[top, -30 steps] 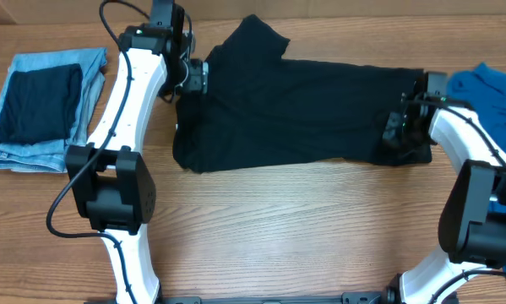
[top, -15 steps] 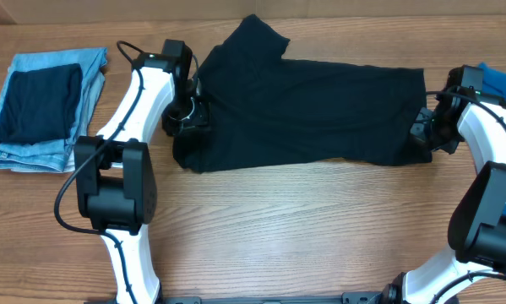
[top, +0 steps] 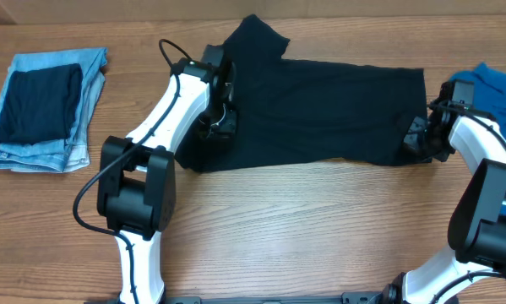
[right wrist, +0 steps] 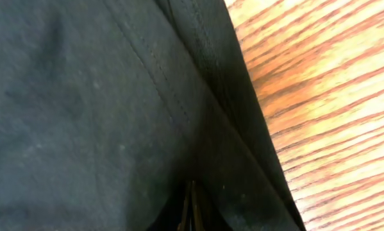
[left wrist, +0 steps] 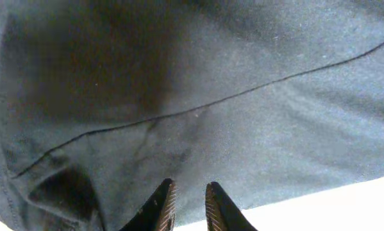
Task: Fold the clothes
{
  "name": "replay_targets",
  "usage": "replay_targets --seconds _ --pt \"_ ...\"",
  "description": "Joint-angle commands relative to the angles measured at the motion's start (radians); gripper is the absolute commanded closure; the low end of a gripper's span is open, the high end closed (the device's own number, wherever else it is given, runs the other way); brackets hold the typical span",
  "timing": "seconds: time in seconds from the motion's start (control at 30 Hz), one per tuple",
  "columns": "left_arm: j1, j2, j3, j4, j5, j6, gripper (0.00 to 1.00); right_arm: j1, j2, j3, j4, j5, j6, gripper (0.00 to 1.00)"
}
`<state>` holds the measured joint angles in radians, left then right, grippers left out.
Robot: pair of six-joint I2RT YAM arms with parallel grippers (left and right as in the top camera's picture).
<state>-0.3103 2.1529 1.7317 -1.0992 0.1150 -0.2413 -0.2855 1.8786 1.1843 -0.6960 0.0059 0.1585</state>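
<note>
**woodgrain_fan:** Black T-shirt (top: 320, 105), lying stretched sideways across the middle of the wooden table (top: 303, 228), one sleeve poking up at the far edge. Folded jeans (top: 33, 148) sit well off to the left and a blue garment (top: 497, 89) is at the right edge. Which step is this?

**foldbot22:** Looks to me like grabbing both ends for the first fold. The right gripper (top: 417, 139) is clamped tight on the shirt's right hem corner, with cloth all around the tips. The left gripper (top: 214, 128) is still above the left end, jaws drawn almost together with a sliver of fabric showing between. It doesn't have a pinch yet.

**woodgrain_fan:** And next?

**foldbot22:** My guess: get a left grip that holds, then lift both ends evenly and carry one long edge over onto the other. Thin fabric sags and slips, so keep the heights matched.
</note>
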Motion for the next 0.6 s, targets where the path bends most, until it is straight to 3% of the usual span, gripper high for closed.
replay_targets --seconds 0.0,0.2,0.43,0.57 --pt "-0.001 -0.013 -0.056 0.045 -0.095 -0.007 0.78 0.004 -0.014 -0.023 0.015 -0.002 -0.002 0.96" --pt "0.004 -0.013 -0.151 0.1 -0.106 -0.009 0.79 0.004 -0.014 -0.074 0.046 -0.01 -0.002 0.96" --pt "0.026 -0.013 -0.209 0.139 -0.255 0.001 0.77 0.004 -0.014 -0.105 0.072 -0.006 -0.003 0.96" --pt "0.092 -0.013 -0.209 0.14 -0.278 0.051 0.78 0.003 -0.014 -0.105 0.059 0.092 -0.003 0.96"
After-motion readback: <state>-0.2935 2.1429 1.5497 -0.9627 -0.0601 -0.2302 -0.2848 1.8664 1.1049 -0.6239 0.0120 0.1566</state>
